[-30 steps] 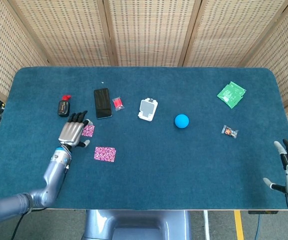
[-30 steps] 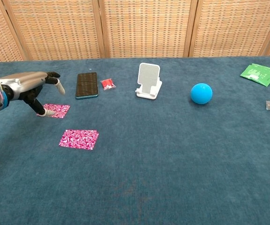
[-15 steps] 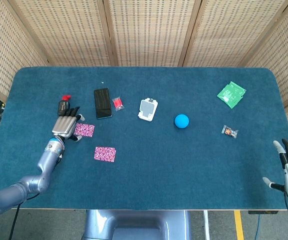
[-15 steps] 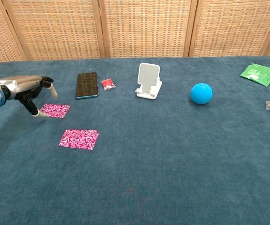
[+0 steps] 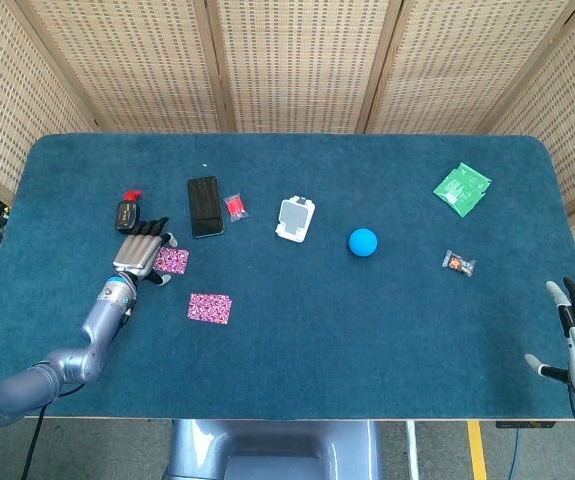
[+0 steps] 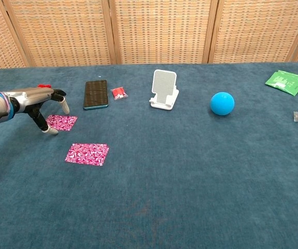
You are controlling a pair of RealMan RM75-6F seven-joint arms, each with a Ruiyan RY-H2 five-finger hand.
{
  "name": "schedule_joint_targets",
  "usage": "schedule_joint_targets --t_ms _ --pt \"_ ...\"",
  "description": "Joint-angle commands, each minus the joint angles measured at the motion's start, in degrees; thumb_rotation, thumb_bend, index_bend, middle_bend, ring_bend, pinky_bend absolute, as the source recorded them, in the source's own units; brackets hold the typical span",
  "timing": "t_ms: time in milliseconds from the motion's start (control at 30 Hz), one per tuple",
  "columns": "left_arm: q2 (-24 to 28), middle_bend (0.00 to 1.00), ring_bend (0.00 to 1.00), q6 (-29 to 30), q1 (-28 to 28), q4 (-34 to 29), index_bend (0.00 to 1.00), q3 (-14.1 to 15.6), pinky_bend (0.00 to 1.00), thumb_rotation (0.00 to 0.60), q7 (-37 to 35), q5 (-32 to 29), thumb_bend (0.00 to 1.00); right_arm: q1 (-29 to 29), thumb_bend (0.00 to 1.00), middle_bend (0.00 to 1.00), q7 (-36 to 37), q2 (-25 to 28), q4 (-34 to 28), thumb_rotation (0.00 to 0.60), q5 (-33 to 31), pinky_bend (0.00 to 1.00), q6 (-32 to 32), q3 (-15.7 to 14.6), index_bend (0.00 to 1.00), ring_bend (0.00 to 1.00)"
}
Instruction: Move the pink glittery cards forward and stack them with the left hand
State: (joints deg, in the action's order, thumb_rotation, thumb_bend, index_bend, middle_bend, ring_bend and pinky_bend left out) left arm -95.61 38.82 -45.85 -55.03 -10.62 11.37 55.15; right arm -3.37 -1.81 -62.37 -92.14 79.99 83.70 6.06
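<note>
Blue table (image 5: 297,330): left hand (image 5: 139,252) beside far pink card (image 5: 172,260) (other card (image 5: 209,307) apart).

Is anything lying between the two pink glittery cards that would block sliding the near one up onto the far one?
The left hand's thumb does. Otherwise only bare blue cloth shows between the near card and the far card. The left hand sits at the far card's left edge, its thumb tip in that path.
</note>
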Motion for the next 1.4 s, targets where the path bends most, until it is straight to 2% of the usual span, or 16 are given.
schedule_joint_targets --t_ms 33,600,1400 --pt "0.3 0.0 0.0 -2.1 -0.8 0.0 0.32 -0.2 0.0 0.6 0.9 -1.5 0.23 0.0 0.0 0.0 0.0 0.0 0.0 0.6 0.0 0.0 0.0 0.0 0.0 0.0" --pt "2.9 0.0 0.0 -6.8 -3.4 -1.2 0.33 0.6 0.0 0.6 4.6 -7.1 0.29 -0.3 0.0 0.0 -0.6 -0.2 0.3 0.6 -0.6 0.0 -0.6 0.1 0.0 0.0" --pt "1.3 0.0 0.0 -5.4 -3.4 0.8 0.34 1.4 0.0 0.6 3.4 -7.4 0.28 -0.4 0.0 0.0 -1.0 -0.4 0.3 0.6 -0.7 0.0 -0.7 0.0 0.0 0.0"
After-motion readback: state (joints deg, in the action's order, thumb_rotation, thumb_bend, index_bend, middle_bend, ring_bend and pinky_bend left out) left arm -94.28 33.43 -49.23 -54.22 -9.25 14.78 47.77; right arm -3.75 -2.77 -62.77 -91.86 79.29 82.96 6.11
